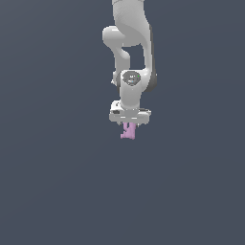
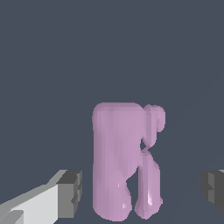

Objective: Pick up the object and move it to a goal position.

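The object (image 1: pixel 128 131) is a small pink-lilac lumpy shape with stubby protrusions, lying on the dark grey floor directly under the white arm's hand. In the wrist view the object (image 2: pixel 118 157) stands between the two dark finger pads. My gripper (image 1: pixel 128 126) is lowered over it and is open. In the wrist view, my gripper (image 2: pixel 142 192) has one fingertip (image 2: pixel 71 192) a small gap from the object and the other fingertip (image 2: pixel 213 189) a wider gap from it. Neither pad touches the object.
The white arm (image 1: pixel 129 43) reaches down from the top of the exterior view. A plain dark grey floor (image 1: pixel 57 182) surrounds the object on all sides. No goal marker shows.
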Robot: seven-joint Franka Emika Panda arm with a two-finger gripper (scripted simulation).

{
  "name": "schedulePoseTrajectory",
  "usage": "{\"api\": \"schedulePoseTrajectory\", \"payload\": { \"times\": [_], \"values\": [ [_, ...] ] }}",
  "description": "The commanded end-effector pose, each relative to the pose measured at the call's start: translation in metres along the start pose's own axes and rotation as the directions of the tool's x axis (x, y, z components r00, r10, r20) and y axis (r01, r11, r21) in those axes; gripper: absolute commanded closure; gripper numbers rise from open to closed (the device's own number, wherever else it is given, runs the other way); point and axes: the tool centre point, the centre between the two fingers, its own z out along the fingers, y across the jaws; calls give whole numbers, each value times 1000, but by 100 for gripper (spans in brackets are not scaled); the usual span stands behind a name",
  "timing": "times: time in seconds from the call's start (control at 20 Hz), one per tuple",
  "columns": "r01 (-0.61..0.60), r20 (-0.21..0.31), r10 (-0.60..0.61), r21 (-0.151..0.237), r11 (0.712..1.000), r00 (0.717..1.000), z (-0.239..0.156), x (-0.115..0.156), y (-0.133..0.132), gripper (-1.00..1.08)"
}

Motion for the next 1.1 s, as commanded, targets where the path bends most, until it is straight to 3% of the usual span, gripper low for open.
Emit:
{"api": "schedulePoseTrajectory", "payload": {
  "times": [0.0,1.05],
  "values": [
    [-2,0,2,-1,1000,1000,2,-3,0,-92],
    [-1,0,1,-1,1000,1000,52,-4,-1,-92]
  ]
}}
